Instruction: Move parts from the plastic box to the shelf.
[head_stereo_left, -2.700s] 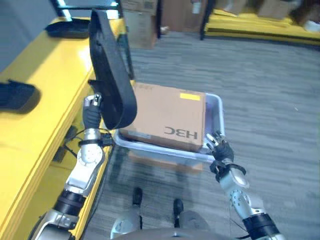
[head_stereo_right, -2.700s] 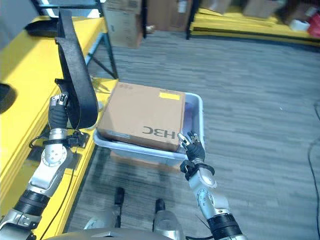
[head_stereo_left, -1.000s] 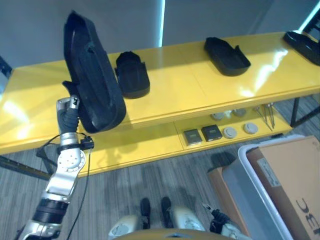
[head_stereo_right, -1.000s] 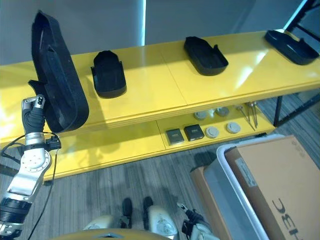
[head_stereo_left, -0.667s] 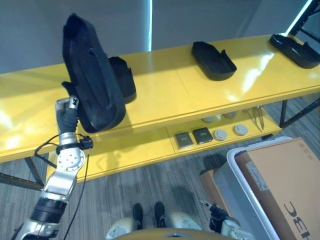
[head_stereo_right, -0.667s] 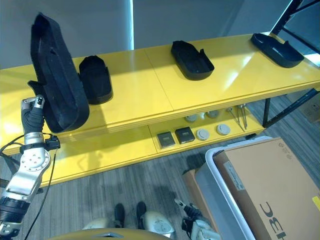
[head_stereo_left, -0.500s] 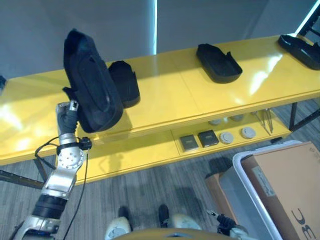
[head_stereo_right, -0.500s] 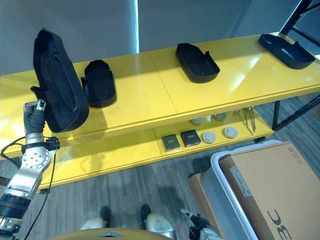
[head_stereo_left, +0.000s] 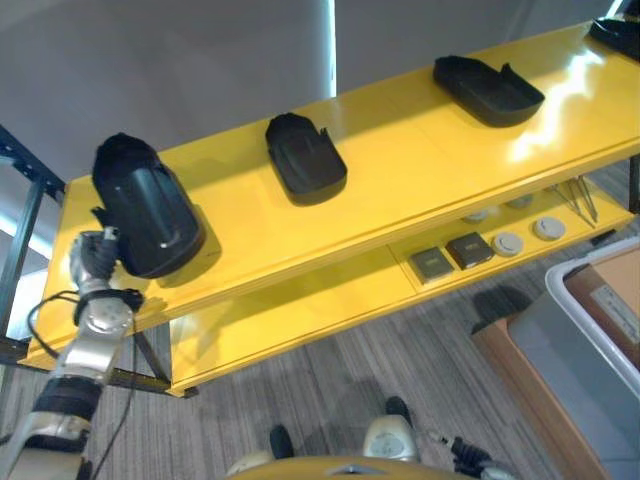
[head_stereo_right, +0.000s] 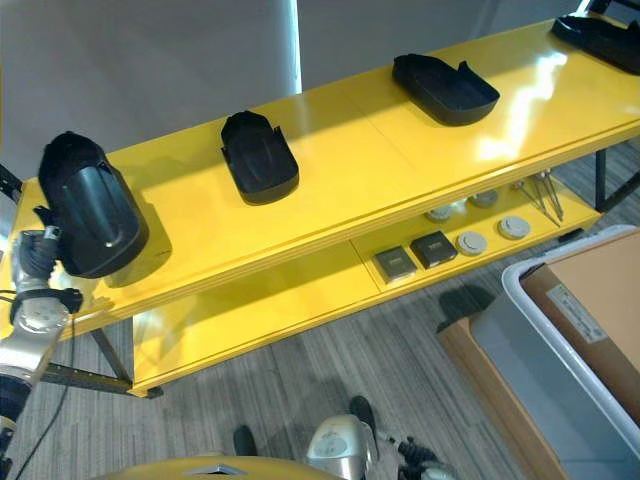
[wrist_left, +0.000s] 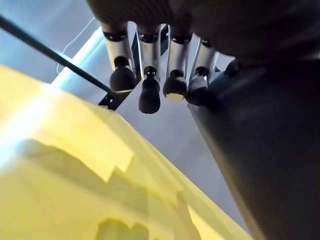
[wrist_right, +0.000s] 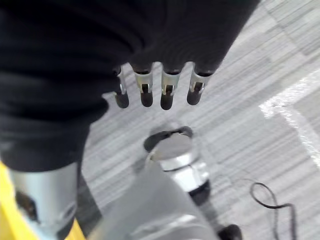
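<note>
At the far left of the head views the left hand (head_stereo_left: 92, 262) was raised at the front edge of the yellow shelf (head_stereo_left: 400, 190), gripping a large black moulded part (head_stereo_left: 145, 220). The part stood tilted over the left end of the top deck, its rounded lower end down at the yellow surface; whether it actually touched the deck could not be told. In the left wrist view the hand's fingers (wrist_left: 149, 95) curled in a row beside the dark body of the part (wrist_left: 260, 145), so the hand was closed on it, with the yellow deck below.

Further right on the top deck lay a second black part (head_stereo_left: 305, 158), smaller and hollow side up, well apart from the held one. Beyond it, towards the right end, lay a third black tray-shaped part (head_stereo_left: 488, 90), and a fourth (head_stereo_right: 605, 35) was cut off by the right edge of the picture.

On the lower deck, under the right half, sat two small dark square pieces (head_stereo_left: 450, 257) side by side, with a few round grey discs (head_stereo_left: 527, 235) just beside them.

At the lower right stood the grey plastic box (head_stereo_right: 555, 360) on a brown cardboard box, holding a brown cardboard carton (head_stereo_right: 600, 310).

The right hand (wrist_right: 155, 85) hung over the carpet with its fingers straight and slightly spread, holding nothing.
</note>
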